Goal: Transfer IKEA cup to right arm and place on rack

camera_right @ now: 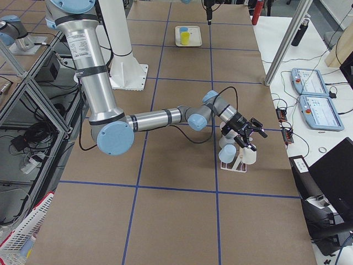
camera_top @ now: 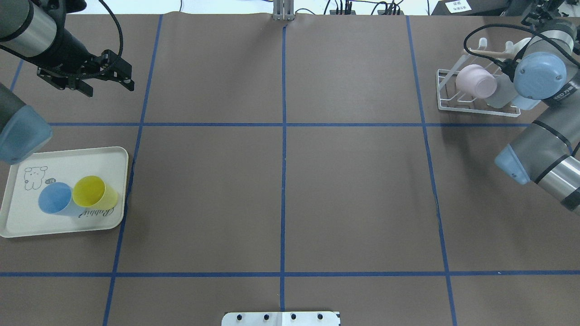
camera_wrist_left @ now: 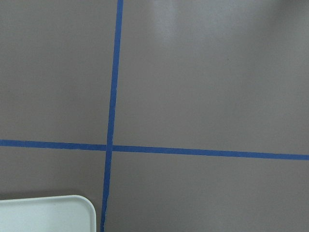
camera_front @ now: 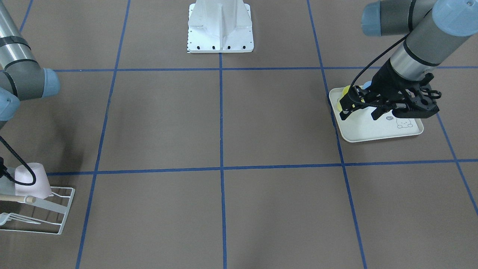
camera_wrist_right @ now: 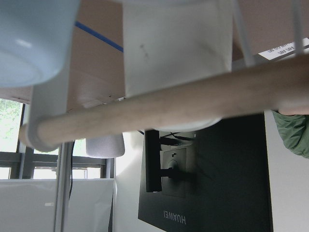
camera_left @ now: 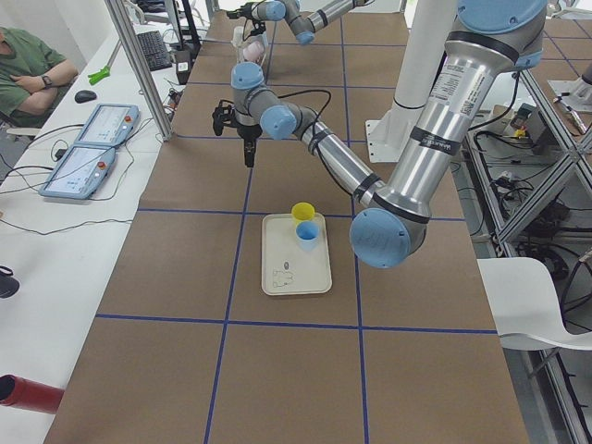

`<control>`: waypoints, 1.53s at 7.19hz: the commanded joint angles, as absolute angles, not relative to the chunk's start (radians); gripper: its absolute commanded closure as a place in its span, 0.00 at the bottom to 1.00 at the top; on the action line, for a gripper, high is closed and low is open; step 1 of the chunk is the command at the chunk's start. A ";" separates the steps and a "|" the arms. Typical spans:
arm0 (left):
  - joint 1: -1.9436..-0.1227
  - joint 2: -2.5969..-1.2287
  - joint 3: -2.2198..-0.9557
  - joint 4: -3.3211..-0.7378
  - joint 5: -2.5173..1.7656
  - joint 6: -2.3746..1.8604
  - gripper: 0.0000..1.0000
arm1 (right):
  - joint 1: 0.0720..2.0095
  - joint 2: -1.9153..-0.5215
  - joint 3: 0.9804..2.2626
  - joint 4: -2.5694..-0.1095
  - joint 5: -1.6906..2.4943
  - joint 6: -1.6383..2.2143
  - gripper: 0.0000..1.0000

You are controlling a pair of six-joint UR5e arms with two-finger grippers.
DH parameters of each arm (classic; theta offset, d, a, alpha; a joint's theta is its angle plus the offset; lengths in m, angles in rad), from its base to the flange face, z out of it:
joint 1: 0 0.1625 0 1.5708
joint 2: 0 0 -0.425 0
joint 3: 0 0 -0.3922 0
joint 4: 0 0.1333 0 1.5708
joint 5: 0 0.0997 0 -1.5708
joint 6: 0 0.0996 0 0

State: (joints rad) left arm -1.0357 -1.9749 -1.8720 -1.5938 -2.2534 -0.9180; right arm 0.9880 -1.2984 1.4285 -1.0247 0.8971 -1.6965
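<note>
Cream melamine tray (camera_top: 18, 226) with rounded corners nearest: blue plastic cup (camera_top: 55, 198) and yellow plastic cup (camera_top: 93, 192), smooth, tapered, side by side. Beyond, left gripper (camera_top: 108, 87) hovers, fingers wide, empty. Farthest, white wire rack (camera_top: 457, 106) with wooden dowel bears glossy pink cup (camera_top: 476, 81) and frosted cup (camera_top: 502, 90). Right gripper (camera_right: 251, 137) above; fingers wide open. Placing looks nearly done. Next: lift clear of prongs.
</note>
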 commanded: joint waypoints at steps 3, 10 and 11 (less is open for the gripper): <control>-1.037 -1.976 -1.878 -1.591 -2.252 -0.914 0.00 | 1.047 -1.292 1.529 -1.026 1.169 -1.355 0.01; -1.028 -1.601 -2.060 -1.645 -2.114 -0.675 0.00 | 1.033 -1.284 1.782 -1.025 1.650 0.012 0.01; -1.013 -1.463 -2.050 -1.845 -2.112 -0.678 0.00 | 0.996 -1.284 1.817 -1.025 1.667 0.204 0.01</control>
